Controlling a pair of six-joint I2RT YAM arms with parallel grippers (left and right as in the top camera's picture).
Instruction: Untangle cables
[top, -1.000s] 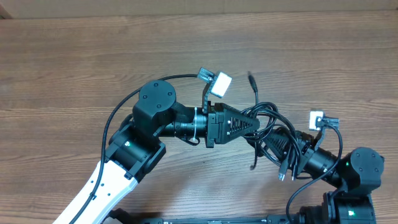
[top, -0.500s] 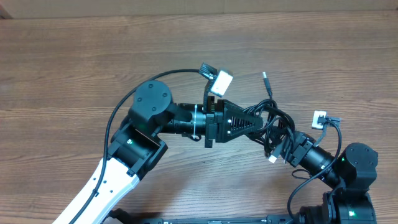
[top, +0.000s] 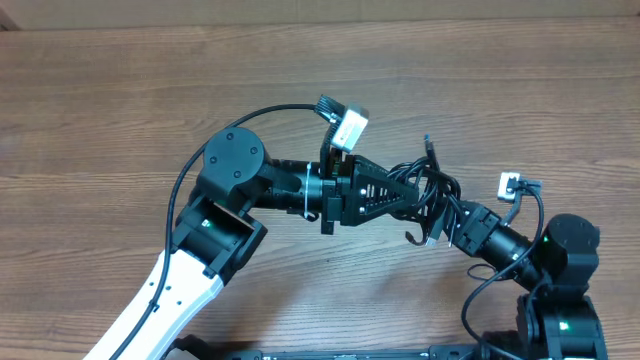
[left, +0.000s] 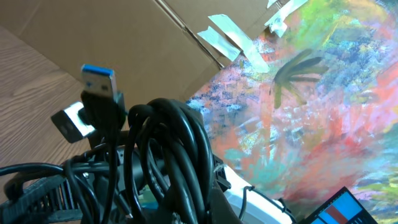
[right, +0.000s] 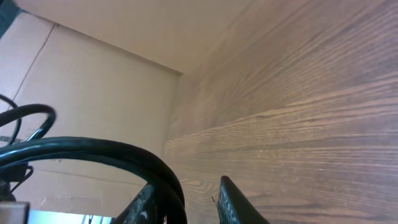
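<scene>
Two robot arms: left arm (top: 230, 215), right arm (top: 560, 250). Two grippers — left gripper (top: 418, 190), right gripper (top: 447, 218). One knot of black cables (top: 440, 186); how many cords it holds cannot be told. One USB plug (left: 98, 84) with a blue tongue shows. One wooden table (top: 100, 100).

Soft, even light is falling from above on the table (top: 120, 90) in the overhead view, everything reading sharp, only faint shadows lying on the wood and no glare showing. Over on the left wrist camera the cables (left: 168, 155) are crowding the lens, going dark and soft against a bright, crisp backdrop. On the right wrist camera the nearest loop is smearing out of focus while the wood grain is coming through clear.
</scene>
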